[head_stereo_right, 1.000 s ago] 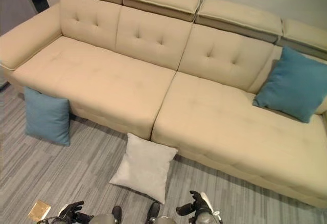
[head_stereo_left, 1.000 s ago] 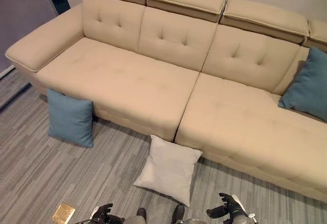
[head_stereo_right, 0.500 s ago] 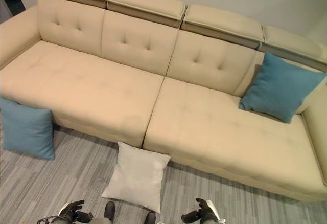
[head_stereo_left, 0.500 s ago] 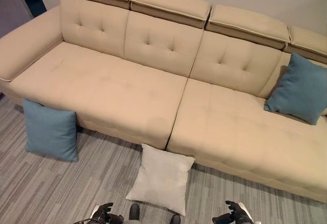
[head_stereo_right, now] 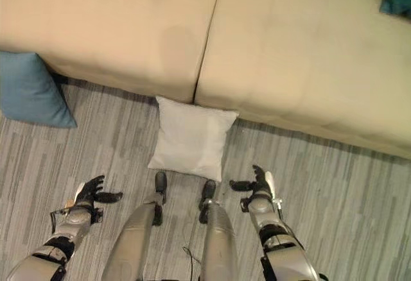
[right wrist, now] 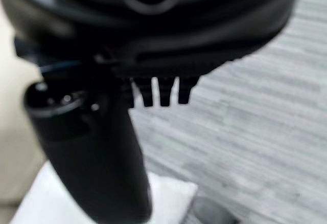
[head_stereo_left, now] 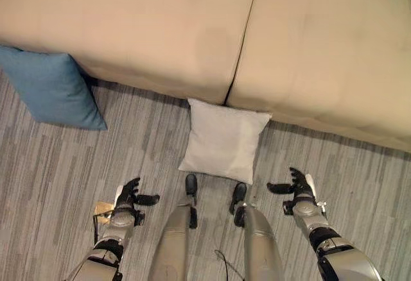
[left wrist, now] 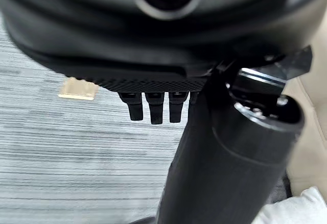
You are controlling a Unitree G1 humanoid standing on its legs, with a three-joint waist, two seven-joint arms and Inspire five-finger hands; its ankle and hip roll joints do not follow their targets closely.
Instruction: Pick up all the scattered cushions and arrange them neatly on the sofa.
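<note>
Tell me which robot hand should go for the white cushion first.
Probably the right robot hand: it hovers open just beside the white cushion's near corner, on the floor against the sofa. The left robot hand, also open, hangs farther out, between it and the blue cushion.

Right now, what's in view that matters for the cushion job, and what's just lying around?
Job:
white cushion, on the floor against the sofa front
blue cushion, on the floor to the left
sofa

Lying about:
small tan flat object on the floor by the left hand
</note>
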